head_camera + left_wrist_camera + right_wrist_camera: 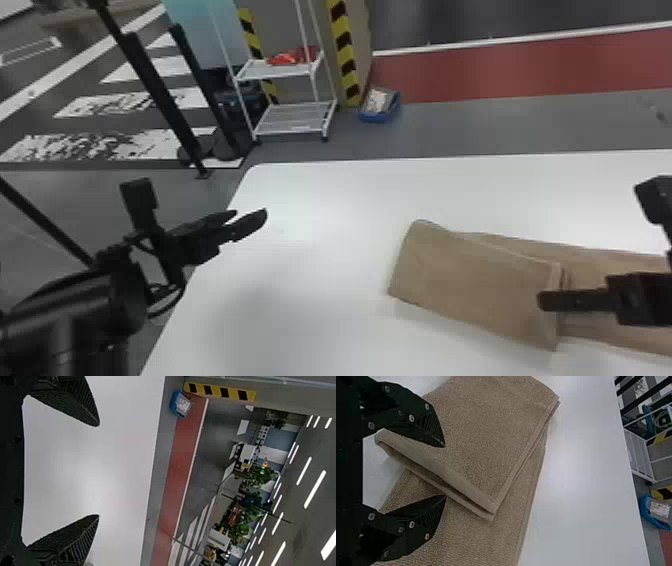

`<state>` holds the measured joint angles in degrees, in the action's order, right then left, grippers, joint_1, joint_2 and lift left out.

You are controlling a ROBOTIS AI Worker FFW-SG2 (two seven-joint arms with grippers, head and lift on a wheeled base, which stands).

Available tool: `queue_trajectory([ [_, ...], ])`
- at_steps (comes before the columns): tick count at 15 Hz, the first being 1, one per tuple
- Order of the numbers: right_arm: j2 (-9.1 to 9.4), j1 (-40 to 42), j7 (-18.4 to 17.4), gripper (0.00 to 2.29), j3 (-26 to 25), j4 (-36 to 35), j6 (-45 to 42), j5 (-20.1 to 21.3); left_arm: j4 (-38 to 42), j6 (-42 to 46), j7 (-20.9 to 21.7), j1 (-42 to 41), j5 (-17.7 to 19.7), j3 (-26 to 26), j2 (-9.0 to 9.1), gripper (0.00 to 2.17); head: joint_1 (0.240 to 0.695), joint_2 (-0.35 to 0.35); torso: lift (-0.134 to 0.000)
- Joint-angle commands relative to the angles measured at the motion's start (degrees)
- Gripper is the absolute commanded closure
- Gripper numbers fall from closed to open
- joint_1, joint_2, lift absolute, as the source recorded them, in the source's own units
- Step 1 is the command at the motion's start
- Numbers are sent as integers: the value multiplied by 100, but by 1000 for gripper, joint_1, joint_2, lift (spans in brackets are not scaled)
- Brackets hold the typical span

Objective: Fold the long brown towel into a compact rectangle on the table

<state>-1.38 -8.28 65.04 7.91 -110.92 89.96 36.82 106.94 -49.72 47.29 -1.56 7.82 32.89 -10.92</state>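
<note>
Jaws of the black two-fingered right gripper stand partly open, nothing clamped between them. One finger lies over the upper flap, the other over the lower layer, with the flap's free edge running between; whether either finger touches cloth cannot be determined.

Beneath is the item under inspection, a long brown towel of textured fabric, lying flat on the smooth white worktop. Its flap sits toward the robot's left, at a slight angle to the lower run, which extends right past the head view's edge. Two layers are visible along the free edge, slightly parted.

Well apart from the cloth, the black left gripper is over the left side of the worktop, jaws wide and also holding nothing. Beyond the far edge stand a white metal rack and, on the floor, a blue bin.

Assessment: folding appears partly complete, with lengthwise shortening in hand. The next move probably calls for the right jaws to close on all layers of the flap's edge, then straighten it or carry the fold onward. Catching only the top layer could open the fold.
</note>
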Motion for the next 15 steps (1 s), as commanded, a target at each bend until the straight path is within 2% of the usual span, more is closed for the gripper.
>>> queue_trajectory([
  [1,-11,-16,0,508,9,9,12,18,-15,2,0,6,0,-2,-16,56,695,310,-124],
  [7,-64,-60,184,508,17,106,12,106,-50,2,-9,15,-8,-10,-24,56,695,310,-124],
  [8,-82,-78,220,653,17,141,12,106,-59,19,-9,24,-8,-10,-24,56,695,310,-124],
  [13,-99,-95,299,724,9,185,12,132,-85,54,-9,33,-8,-37,-24,56,695,305,-124],
  [14,-99,-95,299,907,9,185,12,132,-85,54,-9,33,-8,-37,-24,60,695,304,-124],
  [15,-99,-104,299,934,9,193,12,132,-85,54,-9,33,-8,-37,-24,60,695,304,-124],
])
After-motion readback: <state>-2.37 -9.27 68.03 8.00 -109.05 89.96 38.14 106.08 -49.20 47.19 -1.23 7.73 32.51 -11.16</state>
